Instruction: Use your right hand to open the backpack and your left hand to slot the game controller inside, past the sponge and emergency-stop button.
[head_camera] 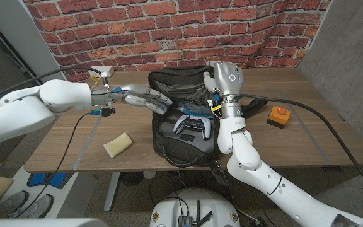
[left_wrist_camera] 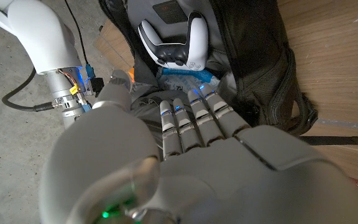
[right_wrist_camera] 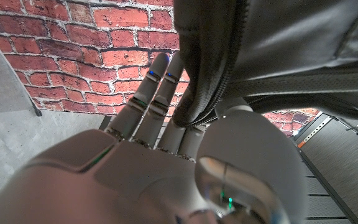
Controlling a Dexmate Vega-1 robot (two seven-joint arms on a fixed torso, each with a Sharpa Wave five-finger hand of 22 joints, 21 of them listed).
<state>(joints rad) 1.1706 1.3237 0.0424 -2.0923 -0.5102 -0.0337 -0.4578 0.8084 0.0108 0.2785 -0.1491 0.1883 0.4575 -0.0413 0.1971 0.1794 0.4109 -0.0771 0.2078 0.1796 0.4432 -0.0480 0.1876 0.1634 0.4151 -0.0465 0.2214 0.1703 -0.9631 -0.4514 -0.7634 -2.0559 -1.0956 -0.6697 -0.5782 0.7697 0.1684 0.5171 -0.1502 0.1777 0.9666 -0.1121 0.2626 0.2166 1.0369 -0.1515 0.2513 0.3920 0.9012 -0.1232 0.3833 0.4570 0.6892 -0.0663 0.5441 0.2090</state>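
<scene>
Holding the black backpack (head_camera: pixel 181 135) flap, right hand (head_camera: pixel 222 79) fingers (right_wrist_camera: pixel 160 93) pinch fabric, frame centre; white game controller (head_camera: pixel 192 125) inside; left hand (head_camera: pixel 145 98) fingers (left_wrist_camera: pixel 194 121) together, empty.

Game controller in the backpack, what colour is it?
White with black grips, clearest in the left wrist view.

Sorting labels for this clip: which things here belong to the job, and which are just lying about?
Job: backpack, game controller inside it, right hand holding the flap up, left hand at the opening.
Lying about: sponge, emergency-stop button, both on the table.
</scene>
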